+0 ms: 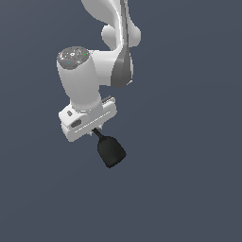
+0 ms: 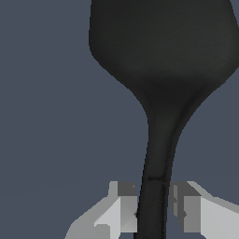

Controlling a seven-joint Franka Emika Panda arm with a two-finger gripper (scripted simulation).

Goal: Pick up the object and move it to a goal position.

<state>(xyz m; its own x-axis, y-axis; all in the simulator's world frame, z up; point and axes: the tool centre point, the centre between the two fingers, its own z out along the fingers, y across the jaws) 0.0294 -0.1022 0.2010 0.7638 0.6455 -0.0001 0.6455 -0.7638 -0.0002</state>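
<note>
No text, label, brand, number or sign can be read in either view. The arm's white casing [image 1: 82,85] and the black spatula [image 1: 111,151] carry no legible markings; small coloured dots on the arm's grey cap are unreadable.

Plain dk blue-grey surface [image 1: 189,189], no visible edge.

A plain, flat, dark slate-blue tabletop [image 1: 189,189] fills the whole background in both views, evenly shaded, unmarked.
</note>
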